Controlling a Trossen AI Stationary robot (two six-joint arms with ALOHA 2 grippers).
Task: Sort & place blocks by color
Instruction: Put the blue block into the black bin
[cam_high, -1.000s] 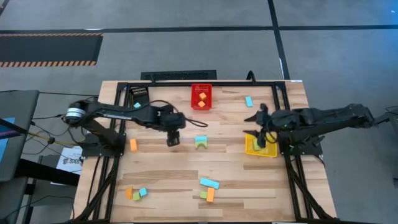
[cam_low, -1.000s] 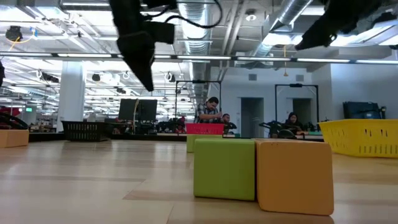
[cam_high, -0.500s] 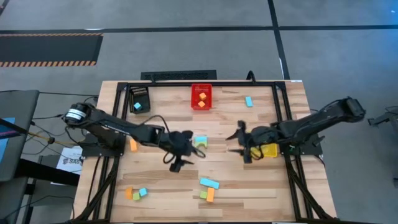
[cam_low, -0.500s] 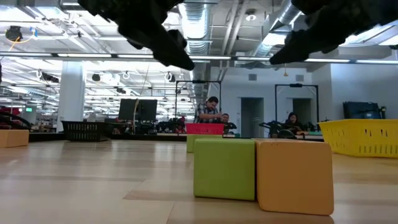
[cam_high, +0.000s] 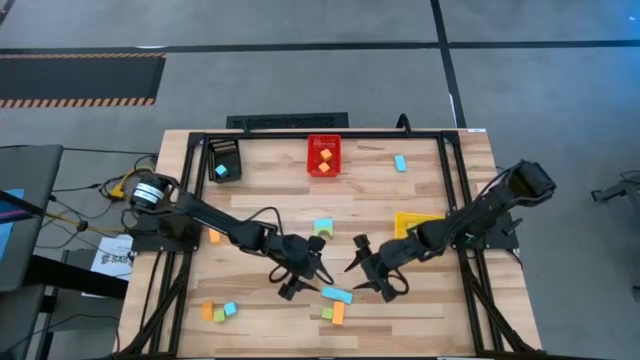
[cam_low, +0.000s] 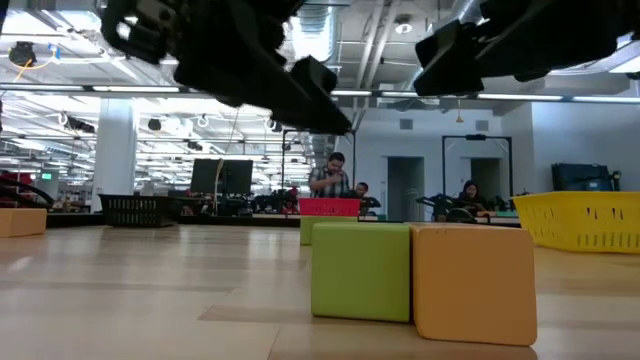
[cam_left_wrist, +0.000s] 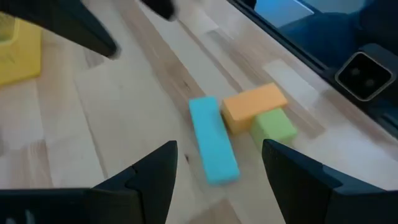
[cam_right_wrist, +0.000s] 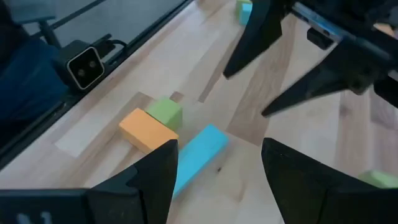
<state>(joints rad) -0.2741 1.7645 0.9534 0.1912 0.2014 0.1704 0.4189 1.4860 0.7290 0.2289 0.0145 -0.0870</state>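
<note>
Reaching toward the middle of the table from opposite sides, both arms hang over the same small cluster of blocks near the front edge. The left gripper (cam_high: 303, 272) has its fingers spread apart and holds nothing; the right gripper (cam_high: 368, 272) faces it, fingers also spread and empty. Between and just below them lies a light blue bar (cam_high: 337, 295), and touching it on the front side sit an orange block (cam_high: 338, 313) and a green block (cam_high: 327, 314), side by side. The left wrist view shows the same trio — blue bar (cam_left_wrist: 213, 148), orange block (cam_left_wrist: 254, 106), green block (cam_left_wrist: 273, 129) — ahead of its open fingers (cam_left_wrist: 144, 180). Farther back, a blue and green pair (cam_high: 322, 229) rests mid-table. The red bin (cam_high: 323, 155) at the far edge holds orange pieces, the black bin (cam_high: 222, 158) at the far left holds a blue one, and the yellow bin (cam_high: 408, 222) sits partly hidden under the right arm. Other blocks lie well apart: a blue one (cam_high: 400, 163) near the far right, an orange one (cam_high: 214, 234) at the left, and a small mixed group (cam_high: 218, 311) at the front left corner.
</note>
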